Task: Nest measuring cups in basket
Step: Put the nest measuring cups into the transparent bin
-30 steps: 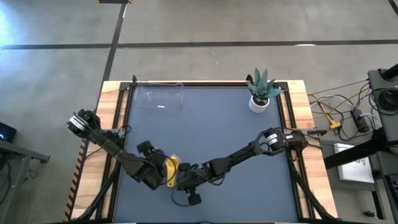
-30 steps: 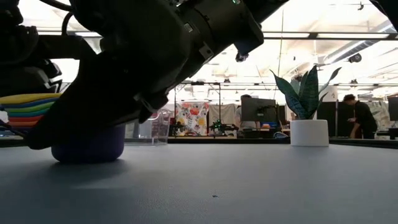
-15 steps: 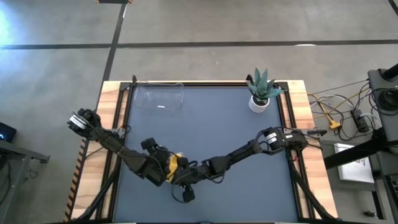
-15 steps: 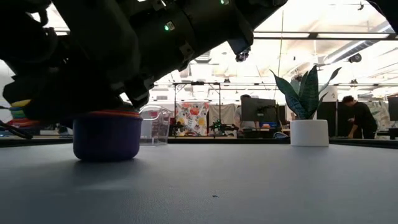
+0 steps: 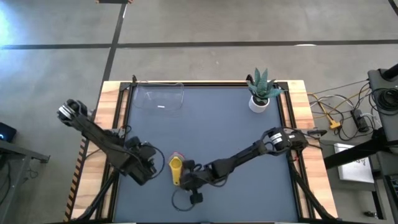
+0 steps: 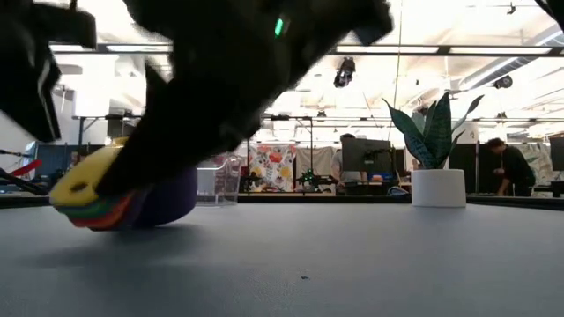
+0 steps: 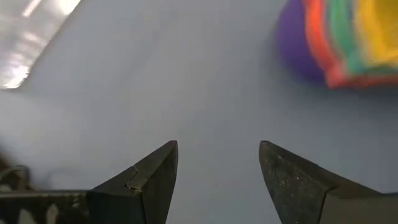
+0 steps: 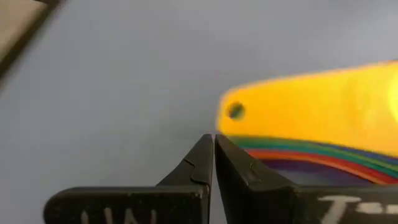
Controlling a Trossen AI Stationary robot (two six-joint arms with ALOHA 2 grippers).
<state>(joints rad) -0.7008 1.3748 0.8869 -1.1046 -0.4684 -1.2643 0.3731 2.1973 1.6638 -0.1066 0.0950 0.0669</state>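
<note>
Presently: cups point(image 5: 176, 168) nested, front-centre of the table, well apart from the basket point(image 5: 160, 98) at the far-left corner. Left gripper point(image 7: 217, 165) released, empty; right gripper point(image 8: 214, 155) clenched beside the handles. We should grasp the whole stack firmly and carry it level.

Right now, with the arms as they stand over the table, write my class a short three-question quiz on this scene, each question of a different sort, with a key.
1. True or false: the nested measuring cups already sit inside the basket.
2. Which gripper has open fingers with nothing between them? A) left gripper B) right gripper
3. Fill in: the top cup of the stack is coloured ____.

Key:
1. False. The stack lies on the table near its front edge; the basket stands at the far left corner.
2. A. The right gripper is shut, beside the stack's handles.
3. Yellow.
</note>
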